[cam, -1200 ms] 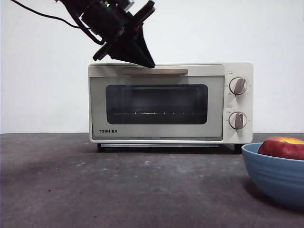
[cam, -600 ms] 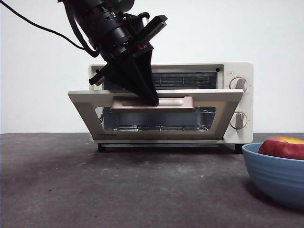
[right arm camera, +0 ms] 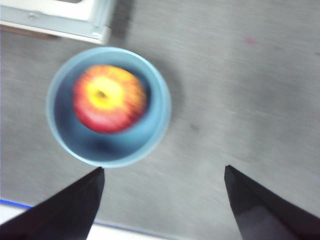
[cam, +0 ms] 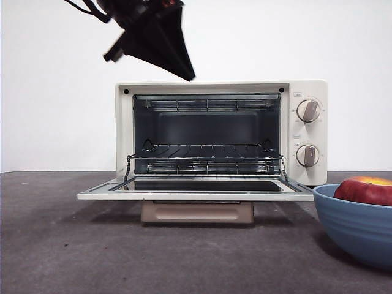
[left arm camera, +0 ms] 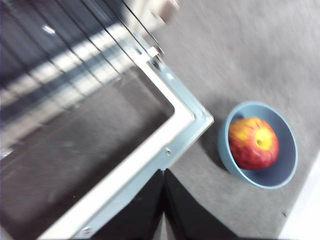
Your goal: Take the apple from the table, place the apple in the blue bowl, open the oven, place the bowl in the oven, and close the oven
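Blue bowl (right arm camera: 108, 107) with apple (right arm camera: 110, 98) inside, sitting beside open oven (cam: 220, 131), near door's corner. Probably rigid, smooth, fairly weighty loaded; best pinched at rim. Right gripper (right arm camera: 162, 205) spread wide above bowl; left gripper (left arm camera: 163, 205) closed, empty, above oven door.

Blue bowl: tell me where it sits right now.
The blue bowl sits on the table at the front view's lower right, holding the apple, just beside the corner of the oven's open door.

In the front view the blue bowl (cam: 355, 229) and apple (cam: 366, 190) are cut off by the right edge.
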Controlling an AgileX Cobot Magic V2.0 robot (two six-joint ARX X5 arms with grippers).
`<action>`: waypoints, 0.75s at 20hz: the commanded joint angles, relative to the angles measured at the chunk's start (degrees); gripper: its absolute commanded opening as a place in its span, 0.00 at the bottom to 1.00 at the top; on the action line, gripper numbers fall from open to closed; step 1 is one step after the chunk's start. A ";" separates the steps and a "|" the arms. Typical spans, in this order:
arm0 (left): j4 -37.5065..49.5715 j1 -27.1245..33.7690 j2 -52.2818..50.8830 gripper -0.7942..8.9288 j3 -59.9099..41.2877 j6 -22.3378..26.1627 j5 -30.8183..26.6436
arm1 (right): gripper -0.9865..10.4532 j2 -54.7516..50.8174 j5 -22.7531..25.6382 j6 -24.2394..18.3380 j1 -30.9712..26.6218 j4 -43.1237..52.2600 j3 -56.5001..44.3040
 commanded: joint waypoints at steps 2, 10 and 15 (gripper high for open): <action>0.33 1.53 -3.87 0.09 0.70 0.98 0.07 | 0.40 5.81 -2.21 -3.15 -3.63 3.96 0.00; 0.44 6.86 -19.50 0.09 -10.19 0.96 0.09 | 0.38 24.22 -20.52 -16.66 -24.00 12.55 0.00; 3.26 9.29 -31.02 0.09 -21.35 -2.27 0.09 | 0.35 32.61 -24.24 -17.68 -25.11 15.78 -0.02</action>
